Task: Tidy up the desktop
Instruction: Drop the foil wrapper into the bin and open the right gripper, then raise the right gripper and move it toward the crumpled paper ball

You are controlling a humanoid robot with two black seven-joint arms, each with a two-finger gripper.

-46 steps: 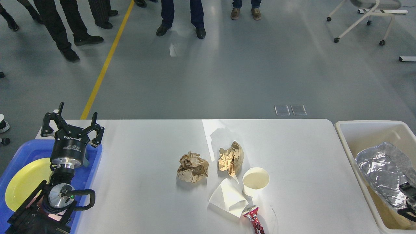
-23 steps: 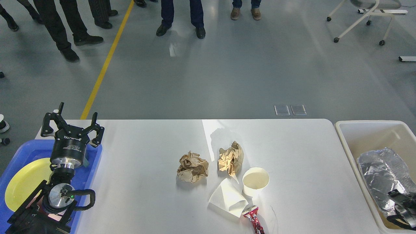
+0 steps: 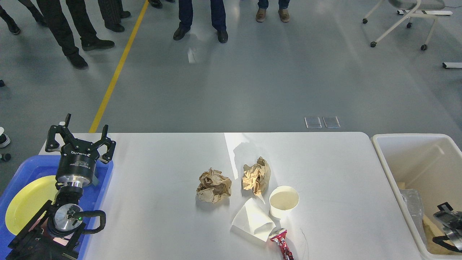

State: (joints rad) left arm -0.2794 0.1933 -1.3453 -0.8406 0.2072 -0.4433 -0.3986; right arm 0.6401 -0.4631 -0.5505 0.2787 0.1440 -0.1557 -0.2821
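Note:
The white desktop (image 3: pixel 162 224) holds two crumpled brown paper balls (image 3: pixel 214 185) (image 3: pixel 257 175), a white paper cup (image 3: pixel 284 201), a folded white paper (image 3: pixel 252 219) and a crumpled red wrapper (image 3: pixel 282 245) at its middle front. My left gripper (image 3: pixel 86 123) is open and empty, raised over the far end of the blue tray (image 3: pixel 105 174). My right gripper (image 3: pixel 447 216) is low inside the cream-white bin (image 3: pixel 388 173) at the lower right. It is seen small and partly cut off. A crumpled silver foil piece (image 3: pixel 411 206) lies in the bin beside it.
A yellow plate (image 3: pixel 25 204) lies in the blue tray under my left arm. Several people's legs stand on the grey floor beyond the table. A wheeled chair (image 3: pixel 404 21) is at the far right, and a yellow floor line (image 3: pixel 115 76) runs at the left.
The silver foil piece has dropped from high in the bin to its bottom. My right gripper has moved down and back toward the frame's corner. The left arm has not moved.

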